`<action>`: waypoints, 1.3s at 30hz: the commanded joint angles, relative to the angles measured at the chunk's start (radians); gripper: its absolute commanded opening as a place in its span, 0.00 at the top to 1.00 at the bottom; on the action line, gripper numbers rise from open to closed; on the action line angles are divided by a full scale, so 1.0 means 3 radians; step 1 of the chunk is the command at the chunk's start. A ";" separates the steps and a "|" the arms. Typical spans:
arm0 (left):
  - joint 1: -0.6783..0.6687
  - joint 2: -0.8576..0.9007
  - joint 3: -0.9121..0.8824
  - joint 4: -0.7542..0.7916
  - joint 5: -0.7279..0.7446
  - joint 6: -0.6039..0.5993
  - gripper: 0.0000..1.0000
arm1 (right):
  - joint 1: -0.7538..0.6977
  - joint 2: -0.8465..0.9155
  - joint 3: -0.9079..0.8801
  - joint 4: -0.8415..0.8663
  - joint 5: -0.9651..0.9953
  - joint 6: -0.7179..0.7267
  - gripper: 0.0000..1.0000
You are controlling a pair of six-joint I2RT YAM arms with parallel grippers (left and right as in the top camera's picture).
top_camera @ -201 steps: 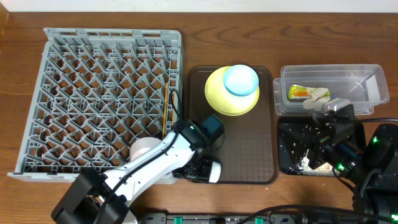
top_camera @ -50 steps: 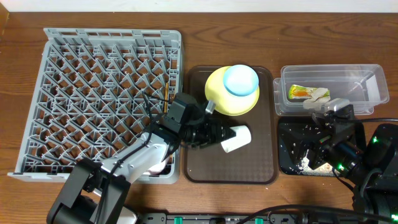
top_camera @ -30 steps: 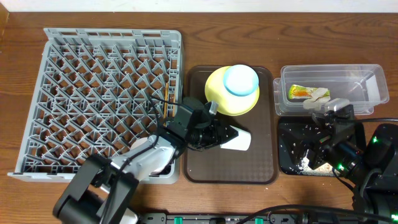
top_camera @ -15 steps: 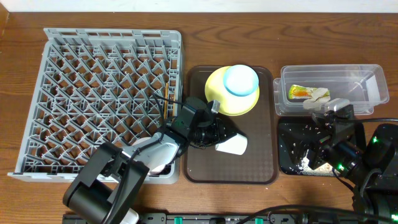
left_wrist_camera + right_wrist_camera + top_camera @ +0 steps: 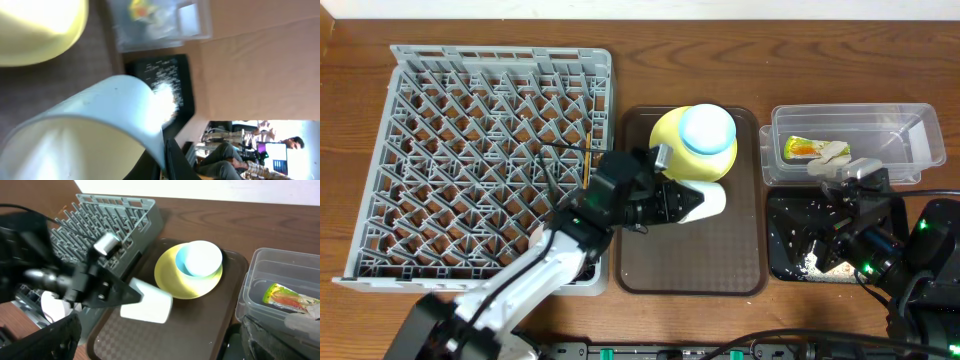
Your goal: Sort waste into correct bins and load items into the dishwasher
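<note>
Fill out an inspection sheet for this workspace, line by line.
Surface: wooden table; brown serving tray in the middle.
Job's things: dish rack at the left with chopsticks inside; light blue bowl on yellow plate on the serving tray; clear tub holds wrapper and paper scrap; black tray holds crumbs.
Clutter: nothing seen.
Hands: left hand shut on white cup over the serving tray; right hand open over the black tray.
Cables: black cables along the table's front edge.
Surroundings: pale wall behind; seated person and screen in the left wrist view.
</note>
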 commanded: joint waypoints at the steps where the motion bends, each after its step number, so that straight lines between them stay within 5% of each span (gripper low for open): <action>1: 0.0048 -0.0314 0.0045 -0.0142 0.0008 0.0028 0.93 | 0.0033 -0.0010 0.0037 -0.0001 0.0010 -0.0028 0.01; 13: 0.1108 -0.0718 0.1152 -0.2319 0.0031 0.0797 0.92 | 0.0033 -0.0010 0.0037 -0.0003 0.0009 -0.0027 0.01; 22: 0.2285 -0.0160 0.1194 -0.2364 0.1316 0.0863 0.93 | 0.0033 -0.0010 0.0037 -0.0001 0.0009 -0.0027 0.01; 26: 0.2440 0.0324 0.1194 -0.2333 0.1678 0.1049 0.93 | 0.0033 -0.0010 0.0037 -0.0001 0.0009 -0.0028 0.01; 39: 0.2815 0.0716 0.1194 -0.2349 0.1811 0.1375 0.88 | 0.0033 -0.0010 0.0037 -0.0003 0.0010 -0.0028 0.01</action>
